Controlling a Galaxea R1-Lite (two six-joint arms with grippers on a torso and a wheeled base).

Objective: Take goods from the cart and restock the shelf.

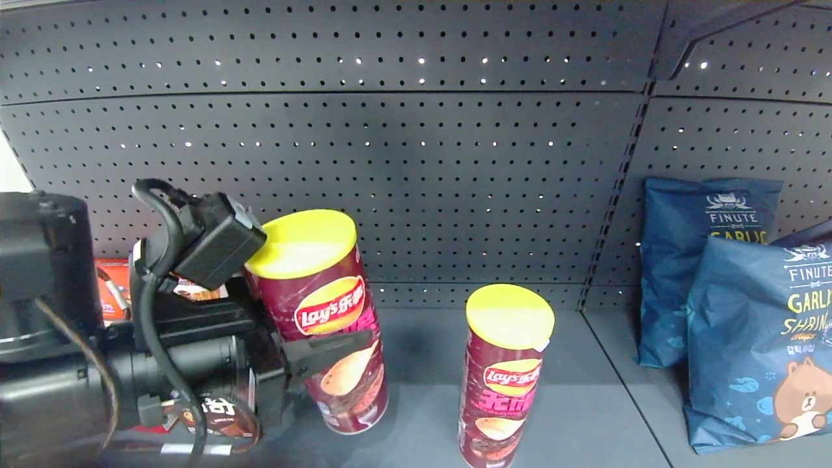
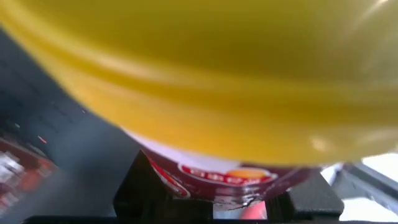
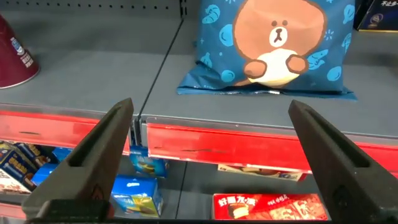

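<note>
- Because the can (image 1: 322, 286) is gripped tilted by the left end effector (image 1: 328, 348) low over the shelf (image 1: 585, 403), toppling on release is risked.
- The second can (image 1: 504, 377) nearby could be struck.
- The right end effector (image 3: 211, 109) is held open, empty.

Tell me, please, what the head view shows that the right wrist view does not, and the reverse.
The head view adds the left gripper shut on a tilted chip can, the pegboard panel and a second blue bag. The right wrist view adds the open right gripper, the red shelf edge and boxed goods below it. Both show the bear-printed blue bag on the grey shelf; the wrist view's maroon can base may be the standing can.
</note>
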